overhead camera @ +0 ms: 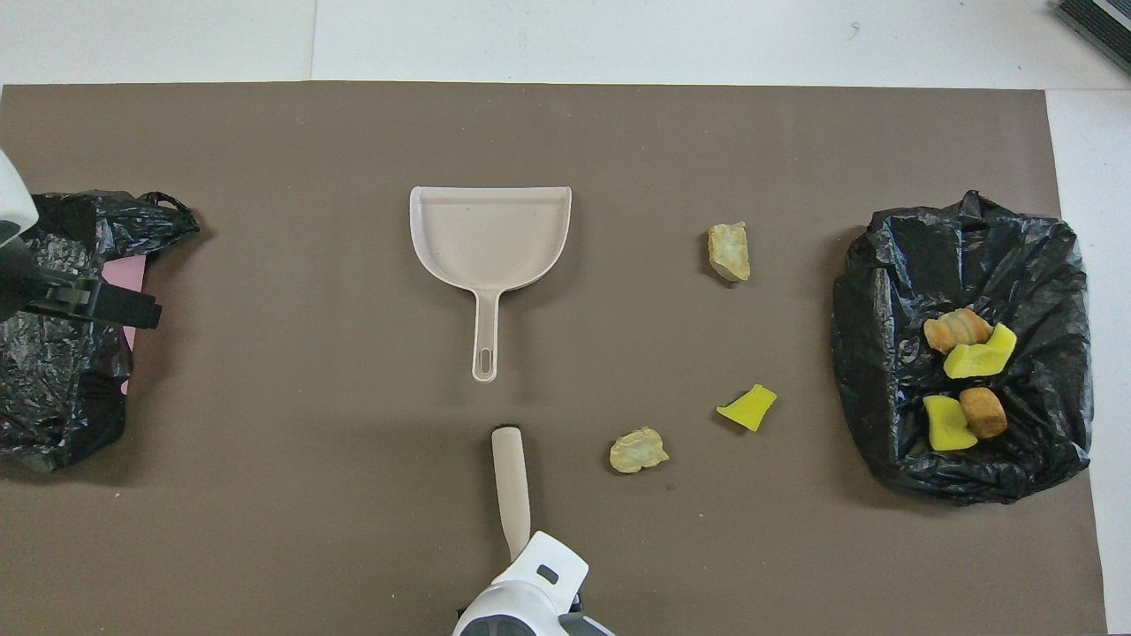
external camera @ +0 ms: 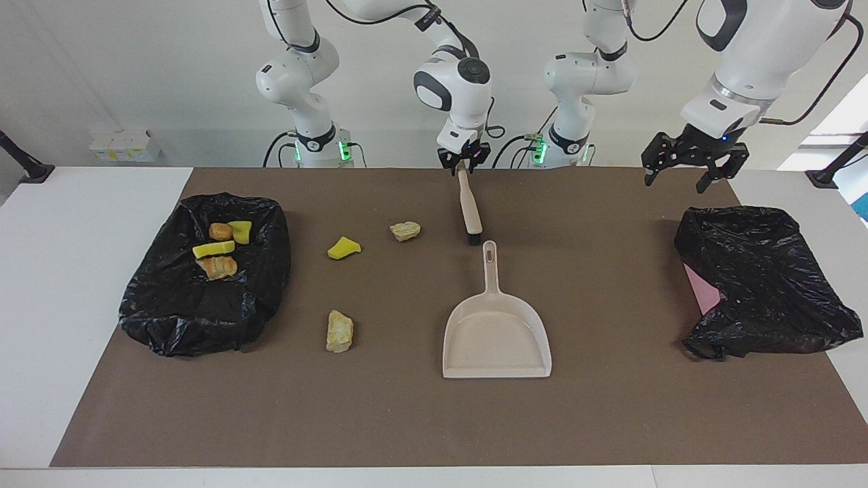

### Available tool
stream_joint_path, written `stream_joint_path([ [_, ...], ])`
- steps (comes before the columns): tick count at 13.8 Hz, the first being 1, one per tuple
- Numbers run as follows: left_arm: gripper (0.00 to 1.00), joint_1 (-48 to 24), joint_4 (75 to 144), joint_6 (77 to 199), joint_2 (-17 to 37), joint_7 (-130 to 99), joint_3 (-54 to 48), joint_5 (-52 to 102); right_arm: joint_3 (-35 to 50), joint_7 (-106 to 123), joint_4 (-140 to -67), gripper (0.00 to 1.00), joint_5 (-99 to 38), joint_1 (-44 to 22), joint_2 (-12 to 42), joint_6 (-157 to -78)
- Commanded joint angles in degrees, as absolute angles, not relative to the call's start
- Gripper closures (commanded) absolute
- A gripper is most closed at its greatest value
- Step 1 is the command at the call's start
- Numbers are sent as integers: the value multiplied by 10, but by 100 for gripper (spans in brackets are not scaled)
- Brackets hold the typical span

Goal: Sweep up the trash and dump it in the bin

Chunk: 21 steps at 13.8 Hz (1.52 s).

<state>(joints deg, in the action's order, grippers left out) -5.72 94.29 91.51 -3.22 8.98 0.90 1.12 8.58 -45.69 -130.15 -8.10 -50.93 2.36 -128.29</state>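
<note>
A beige brush [external camera: 469,207] [overhead camera: 511,486] lies on the brown mat, its handle pointing toward the robots. My right gripper [external camera: 464,163] is at the end of that handle; its grip is not discernible. Just beside the brush head lies the beige dustpan [external camera: 496,332] [overhead camera: 490,234]. Three trash pieces lie loose on the mat: a yellow chunk [external camera: 344,248] [overhead camera: 747,407] and two tan lumps [external camera: 405,231] [external camera: 340,331]. The black-bag-lined bin [external camera: 176,312] [overhead camera: 954,256] at the right arm's end holds several more. My left gripper [external camera: 695,166] hangs open and waits.
A second crumpled black bag [external camera: 766,285] [overhead camera: 53,389] with a pink edge showing lies at the left arm's end, under and beside the left gripper. Bare white table [external camera: 81,271] borders the mat at both ends.
</note>
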Motion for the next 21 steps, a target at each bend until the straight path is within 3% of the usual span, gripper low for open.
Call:
stream_joint_path([
  [1,0,-60,940,911,-35,96,12,1,85,-480,-1301,86,-95,-515,19,-1294],
  [2,0,-60,940,911,-35,96,12,1,84,-489,-1301,100,-95,-516,15,-1292],
  [6,0,-60,940,911,-35,96,12,1,83,-501,-1303,100,-94,-511,-25,-1279],
  [8,0,-60,940,911,-35,96,12,1,82,-502,-1304,100,-85,-496,-57,-1232],
  [16,0,-60,940,911,-35,96,12,1,82,-499,-1309,100,-46,-353,-144,-1037],
  [21,0,-60,940,911,-35,96,12,1,83,-542,-1362,100,-17,-284,-164,-1028],
])
